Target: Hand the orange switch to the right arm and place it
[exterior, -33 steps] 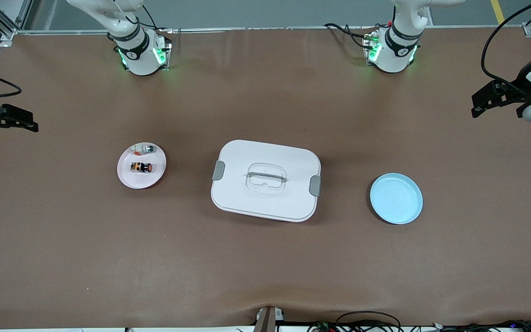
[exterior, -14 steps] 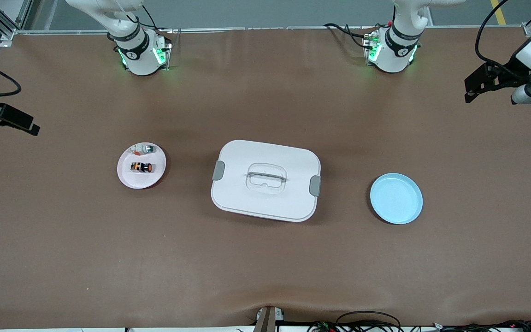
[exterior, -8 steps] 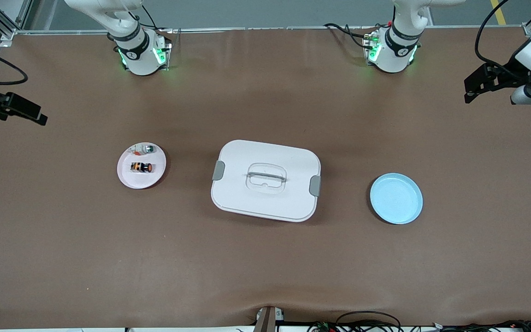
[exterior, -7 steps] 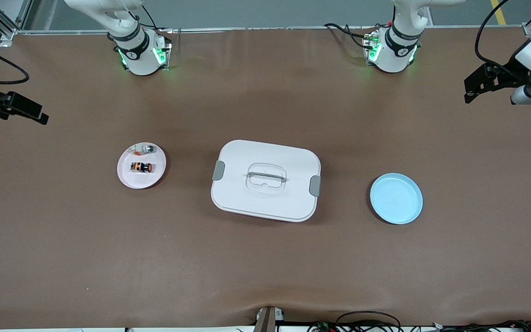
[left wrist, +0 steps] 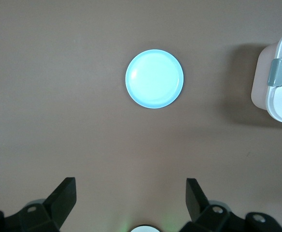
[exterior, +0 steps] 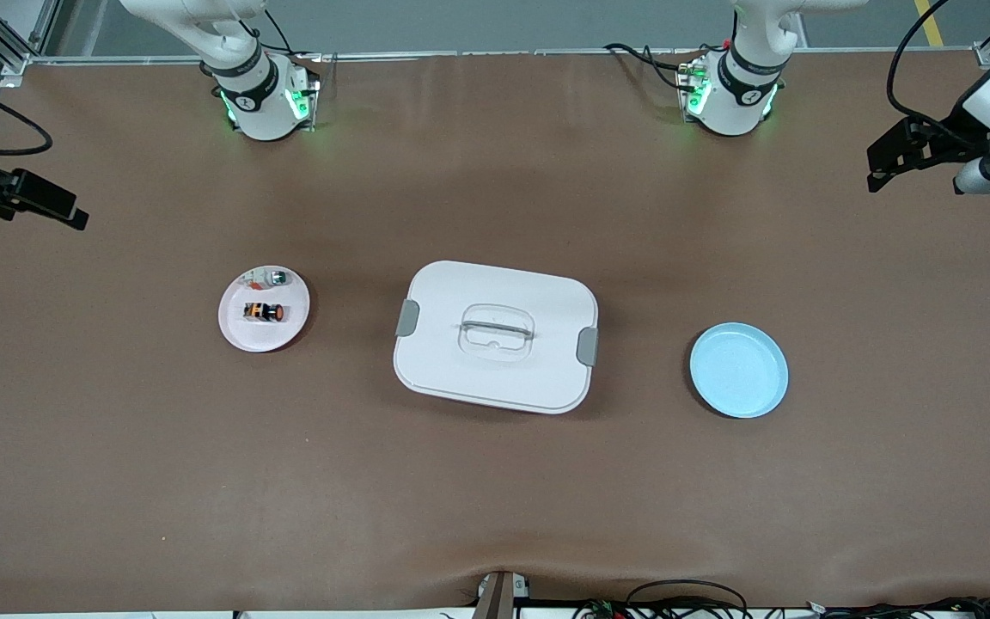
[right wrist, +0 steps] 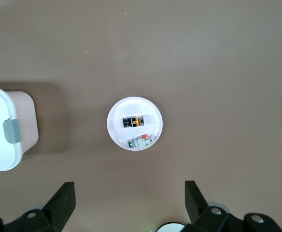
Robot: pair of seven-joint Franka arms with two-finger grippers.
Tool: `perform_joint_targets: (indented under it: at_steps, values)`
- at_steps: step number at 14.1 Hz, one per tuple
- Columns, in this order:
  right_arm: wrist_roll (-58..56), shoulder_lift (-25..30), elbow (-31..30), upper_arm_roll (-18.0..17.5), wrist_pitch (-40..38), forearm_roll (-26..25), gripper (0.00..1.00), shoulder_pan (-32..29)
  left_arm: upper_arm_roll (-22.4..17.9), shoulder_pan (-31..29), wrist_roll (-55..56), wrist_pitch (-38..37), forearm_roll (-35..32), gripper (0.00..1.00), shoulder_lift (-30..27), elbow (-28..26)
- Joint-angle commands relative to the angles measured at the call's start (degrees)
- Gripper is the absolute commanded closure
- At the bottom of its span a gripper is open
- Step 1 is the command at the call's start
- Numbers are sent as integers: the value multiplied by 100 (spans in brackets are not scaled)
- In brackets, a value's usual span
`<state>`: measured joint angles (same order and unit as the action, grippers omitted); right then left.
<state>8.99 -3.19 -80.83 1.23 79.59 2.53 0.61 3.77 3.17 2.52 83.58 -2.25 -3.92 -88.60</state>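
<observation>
The orange switch [exterior: 262, 312] lay untouched in the white dish [exterior: 237, 331] toward the right arm's end of the table [exterior: 495, 499]; by my judgement no pick had begun. Both the right gripper [exterior: 74, 217] and the left gripper [exterior: 880, 172] hung high over the table ends, fingers spread, so 1 must descend over the dish next.

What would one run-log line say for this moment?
orange switch: on white plate | left gripper: open, above blue plate | right gripper: open, above white plate

Twelve o'clock at the arms' bases: lidded box [exterior: 495, 335] mid-counter [exterior: 495, 516] — first plate [exterior: 241, 331] at its nine, carrying the push-button switch [exterior: 262, 312], with a small part [exterior: 272, 277] at the switch's twelve — second plate [exterior: 738, 370] at three.
</observation>
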Motion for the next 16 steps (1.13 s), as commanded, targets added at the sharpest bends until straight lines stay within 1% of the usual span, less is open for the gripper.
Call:
perform_joint_targets:
  at_steps: [1,6,9,16]
  values:
    - [-309,195,-197,-183,214,-445,0,18,18,-44,3,-26,76,0,-196,-192]
    - [-284,222,-214,-202,416,-420,0,-35,18,-35,3,-34,58,0,-232,-220]
    - [-284,485,-635,-193,829,-394,0,-88,36,-27,20,-17,58,0,-241,-272]
    - [-266,468,-601,-176,830,-279,0,-88,45,17,20,-25,32,0,-223,-255]
